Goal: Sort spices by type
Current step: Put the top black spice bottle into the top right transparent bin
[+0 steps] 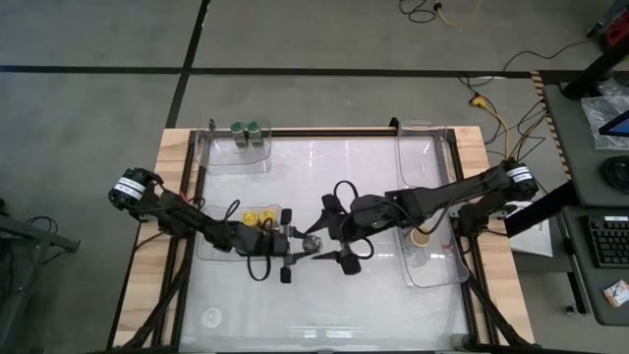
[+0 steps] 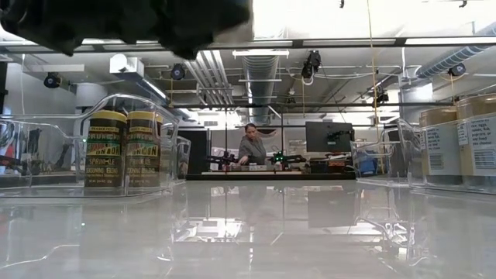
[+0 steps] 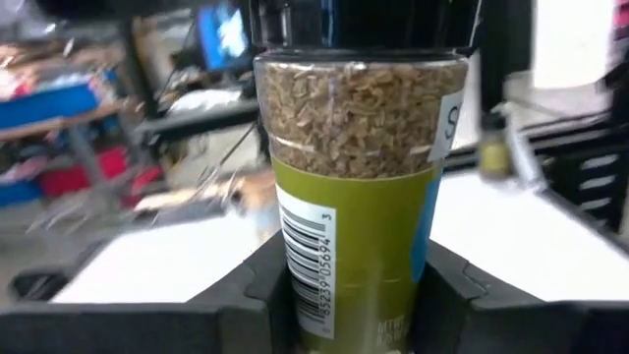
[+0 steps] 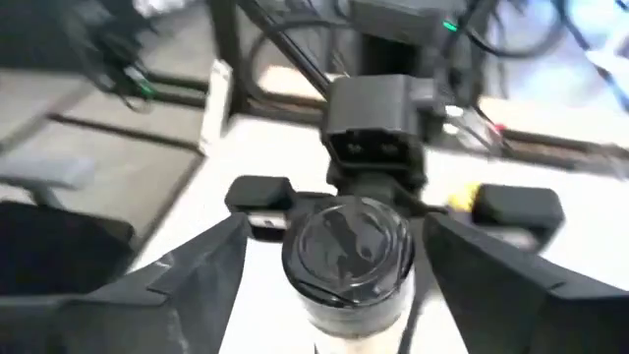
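A spice jar (image 3: 354, 167) with a black lid, brown seeds and a green label stands upright in the air over the table's middle (image 1: 314, 239). My left gripper (image 3: 354, 305) is shut on it, reaching in from the left (image 1: 303, 242). My right gripper (image 4: 339, 285) comes from the right (image 1: 332, 234) and is open. Its fingers stand on either side of the black lid (image 4: 346, 246) with gaps showing. My left gripper pinches the jar's lower body at the green label (image 3: 295, 285) between its two fingers, one on each side. The fingers come in level from the table's left. The jar stands upright, lid up, lifted clear of the table.
Two green-lidded jars (image 1: 246, 131) stand in a clear tray at the far left. Yellow-lidded jars (image 1: 258, 218) sit in a tray under my left arm and show in the low view (image 2: 124, 147). A tan-lidded jar (image 1: 421, 238) sits in the right tray (image 1: 432, 275).
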Robot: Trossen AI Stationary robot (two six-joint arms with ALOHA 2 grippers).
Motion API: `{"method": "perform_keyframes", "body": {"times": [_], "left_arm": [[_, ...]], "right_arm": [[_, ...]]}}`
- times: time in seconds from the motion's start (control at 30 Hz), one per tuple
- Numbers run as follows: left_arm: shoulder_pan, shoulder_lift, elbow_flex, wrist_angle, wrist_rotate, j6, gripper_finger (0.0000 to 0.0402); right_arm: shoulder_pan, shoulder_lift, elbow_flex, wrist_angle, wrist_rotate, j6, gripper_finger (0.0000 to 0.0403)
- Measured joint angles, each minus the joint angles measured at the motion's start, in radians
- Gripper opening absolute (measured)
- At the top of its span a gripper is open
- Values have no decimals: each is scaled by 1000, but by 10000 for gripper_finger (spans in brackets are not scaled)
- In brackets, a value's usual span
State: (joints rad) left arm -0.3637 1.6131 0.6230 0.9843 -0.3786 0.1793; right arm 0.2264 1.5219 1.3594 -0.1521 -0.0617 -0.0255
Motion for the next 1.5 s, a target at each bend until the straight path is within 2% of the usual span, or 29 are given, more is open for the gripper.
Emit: {"method": "perform_keyframes", "body": {"times": [0.2, 0.33, 0.6, 0.9, 1.07, 1.17, 1.3, 1.43, 1.5], "left_arm": [[1, 16, -10, -86, -147, -84, 131], [2, 32, -11, -111, -200, -118, 132], [4, 66, -11, -114, -264, -167, 134], [5, 65, -11, -114, -267, -169, 134], [5, 64, -11, -112, -267, -143, 139], [1, 60, -11, -113, -267, -134, 158], [-9, 44, -10, -105, -270, -111, 203], [-34, -11, -34, -120, -279, -82, 249], [-55, -54, -59, -120, -262, -79, 264]], "right_arm": [[2, 41, 46, -191, 215, 2, 332], [-1, 81, 57, -209, 238, -2, 333], [-5, 130, 103, -240, 264, -28, 290], [-11, 132, 106, -265, 300, -45, 225], [-14, 132, 106, -265, 301, -38, 202], [-15, 127, 106, -265, 299, -35, 200], [-17, 93, 106, -292, 293, -25, 208], [-27, 21, 105, -441, 313, 44, 204], [-37, -26, 91, -534, 357, 95, 199]]}}
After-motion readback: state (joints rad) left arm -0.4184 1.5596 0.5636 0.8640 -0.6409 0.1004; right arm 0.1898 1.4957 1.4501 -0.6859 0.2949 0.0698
